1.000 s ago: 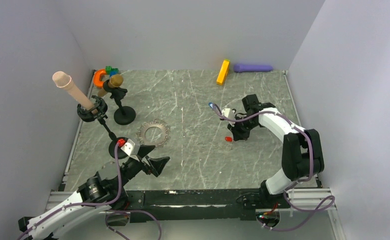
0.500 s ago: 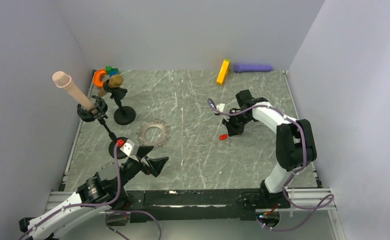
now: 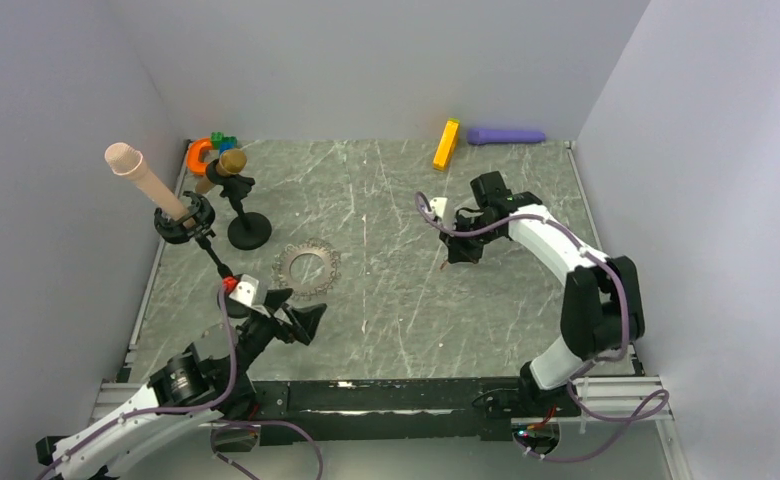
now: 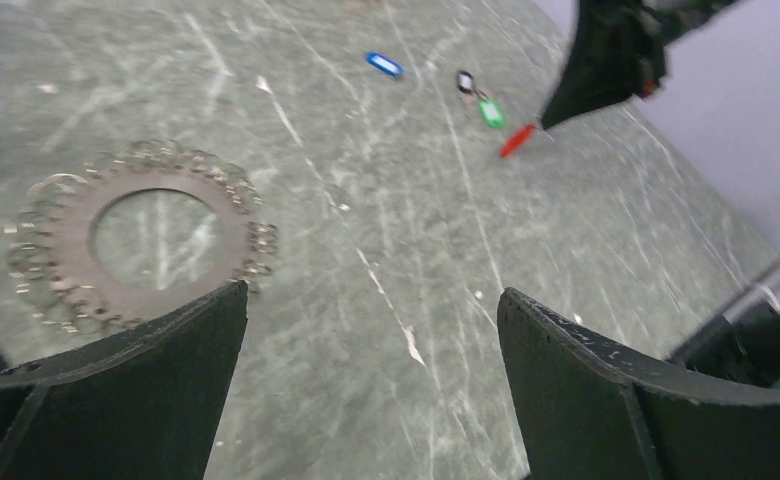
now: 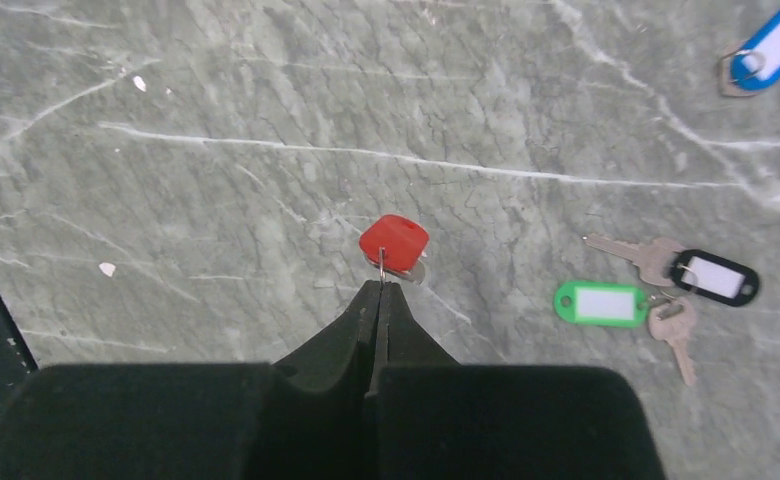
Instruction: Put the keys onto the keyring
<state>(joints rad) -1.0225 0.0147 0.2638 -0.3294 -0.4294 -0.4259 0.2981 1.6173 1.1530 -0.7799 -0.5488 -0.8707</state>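
My right gripper (image 5: 379, 287) is shut on the small wire ring of the red key (image 5: 394, 242), which hangs at its fingertips close over the table. In the top view this gripper (image 3: 458, 256) is right of centre. The green key (image 5: 604, 302) and black key (image 5: 714, 277) lie together beside it, and the blue key (image 5: 774, 45) lies farther off. The keyring (image 3: 307, 268), a flat metal ring edged with small wire rings, lies flat left of centre. My left gripper (image 3: 296, 312) is open and empty just in front of the keyring (image 4: 136, 240). The left wrist view also shows the red key (image 4: 517, 140).
A long yellow block (image 3: 447, 144) and a purple cylinder (image 3: 506, 135) lie by the back wall. Stands with round black bases (image 3: 249, 230), a beige cylinder (image 3: 146, 180) and an orange ring (image 3: 200, 152) crowd the back left. Walls enclose three sides.
My right gripper has carried the red key away from the near side, up and slightly left. My left gripper has edged a little toward the keyring.
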